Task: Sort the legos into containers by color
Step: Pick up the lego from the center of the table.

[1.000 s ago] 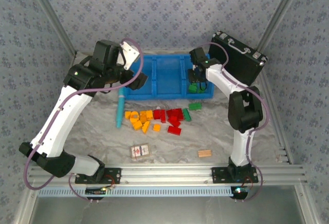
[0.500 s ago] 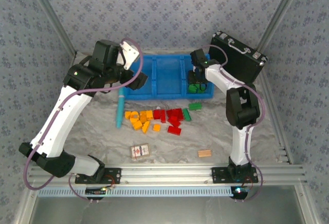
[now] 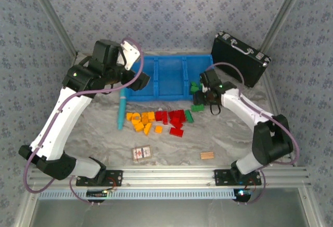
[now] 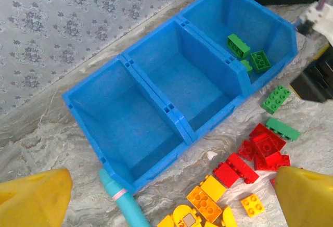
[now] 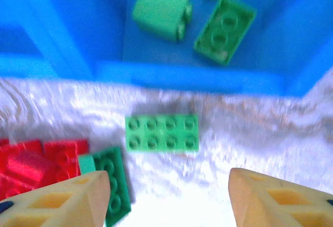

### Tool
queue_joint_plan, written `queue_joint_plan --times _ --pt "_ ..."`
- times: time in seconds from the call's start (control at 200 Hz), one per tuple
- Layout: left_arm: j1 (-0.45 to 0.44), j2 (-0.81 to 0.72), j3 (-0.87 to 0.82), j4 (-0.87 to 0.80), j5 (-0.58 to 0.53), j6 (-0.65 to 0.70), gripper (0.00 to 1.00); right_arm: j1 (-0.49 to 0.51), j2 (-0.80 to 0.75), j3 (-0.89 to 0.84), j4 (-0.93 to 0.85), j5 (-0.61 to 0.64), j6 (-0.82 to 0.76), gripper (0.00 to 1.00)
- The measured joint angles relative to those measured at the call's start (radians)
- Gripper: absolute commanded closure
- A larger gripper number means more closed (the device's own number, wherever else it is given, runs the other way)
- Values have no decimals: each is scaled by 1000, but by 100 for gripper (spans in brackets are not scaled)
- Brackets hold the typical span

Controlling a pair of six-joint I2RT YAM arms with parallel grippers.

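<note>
Right gripper point(image 5: 166, 177) hangs low over the table with its jaws spread and nothing between them, so it's released and carrying no load. Just ahead of it the long green brick point(image 5: 162, 132) lies flat on the table, studs up, close to the front wall of the blue tray point(image 5: 182, 76) but not touching it. The brick sits between the lines of the two fingers and a little beyond their tips.

Here's the danger. A darker green brick point(image 5: 112, 183) lies right by the left-hand finger, with the red bricks point(image 5: 41, 159) just beyond it. A descent from here could land that finger on the dark one, or the closing jaws could drag it in. The long brick also lies lengthwise across the gap, so a narrow opening would clip its ends and skid it toward the tray wall.

Several green bricks point(image 4: 238, 46) already lie in the tray's right compartment, at the far edge of the table. The other two compartments are bare.

Left gripper point(image 4: 169, 185) hovers wide open and empty above the tray's near-left corner. The orange bricks point(image 3: 141, 120) wait mid-table.
</note>
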Motion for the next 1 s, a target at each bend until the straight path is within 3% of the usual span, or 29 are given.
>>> queue_joint_plan --times 0.155,0.245,0.655,1.0 --pt "0 0 0 -8 3 1 0 11 20 -101 19 -11 20 20" --pt "0 0 0 -15 7 1 0 23 46 -105 44 -17 26 1" --pt "0 0 0 -17 14 5 0 36 179 -56 166 -32 20 1" --pt "0 0 0 -17 10 21 0 34 255 -2 192 -10 16 14"
